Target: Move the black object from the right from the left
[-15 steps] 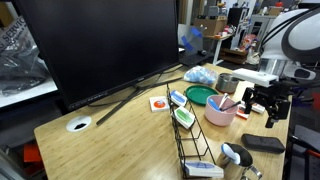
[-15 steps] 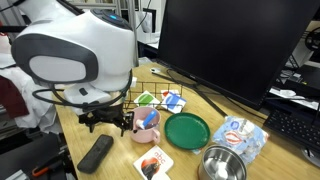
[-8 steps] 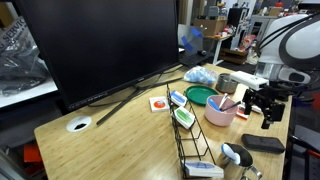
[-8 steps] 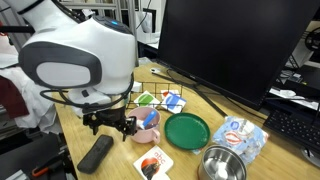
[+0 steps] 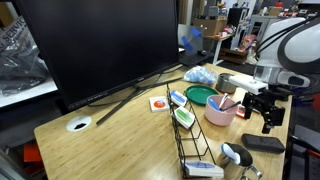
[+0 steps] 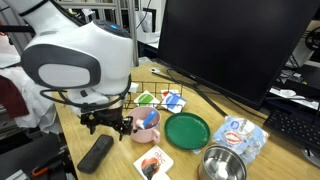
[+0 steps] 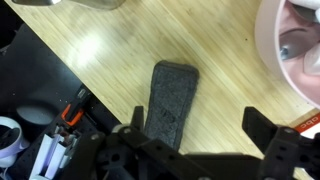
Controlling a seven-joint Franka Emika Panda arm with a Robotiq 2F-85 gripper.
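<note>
The black object is a flat matte-black oblong bar lying on the wooden table; it also shows in both exterior views, near the table's edge. My gripper hangs above it, open and empty, with one finger over the bar's near end and the other over bare wood. In both exterior views the gripper sits between the bar and the pink bowl.
Beside the pink bowl are a green plate, a metal bowl, a plastic bag, picture cards and a black wire rack. A big black monitor stands behind.
The gripper has shifted slightly toward the black bar and lower; the bar has not moved.
</note>
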